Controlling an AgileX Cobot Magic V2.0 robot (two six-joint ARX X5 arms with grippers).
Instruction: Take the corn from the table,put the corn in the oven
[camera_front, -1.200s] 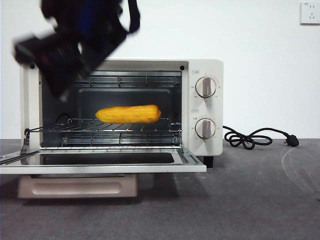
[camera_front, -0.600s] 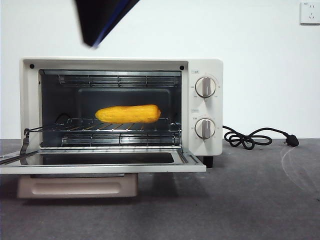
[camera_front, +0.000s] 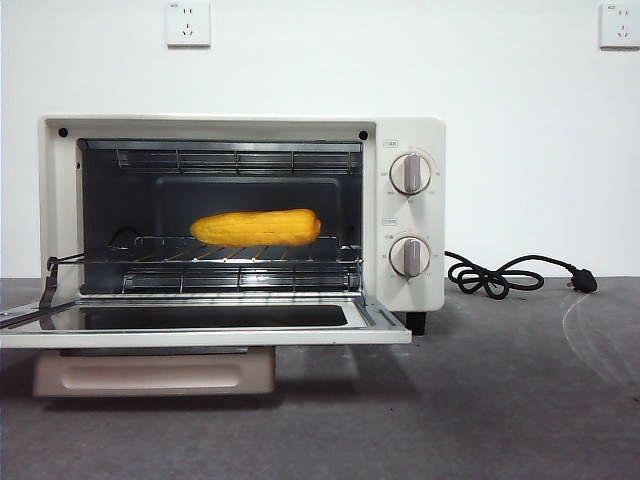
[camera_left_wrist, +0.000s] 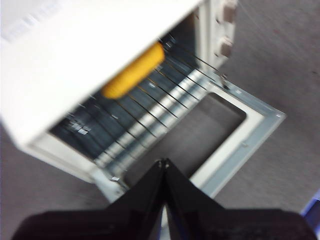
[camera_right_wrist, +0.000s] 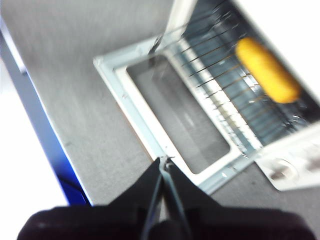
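Note:
The yellow-orange corn (camera_front: 256, 228) lies lengthwise on the wire rack inside the cream-white oven (camera_front: 415, 130), whose glass door (camera_front: 200, 325) hangs flat open. Both wrist views look down on the corn (camera_left_wrist: 134, 71) (camera_right_wrist: 267, 70) from above. My left gripper (camera_left_wrist: 163, 163) is shut and empty, high above the open door. Over the door's other corner and the table (camera_front: 480, 400), my right gripper (camera_right_wrist: 163, 160) is shut and empty too. Neither arm shows in the front view.
A black power cord (camera_front: 500, 275) with its plug lies on the table right of the oven. Two wall sockets (camera_front: 188, 22) sit high on the white wall behind. The table's blue-trimmed edge (camera_right_wrist: 35, 120) shows in the right wrist view.
The dark arm in front of the oven's upper left has risen out of the front view. The corn has stayed on the rack.

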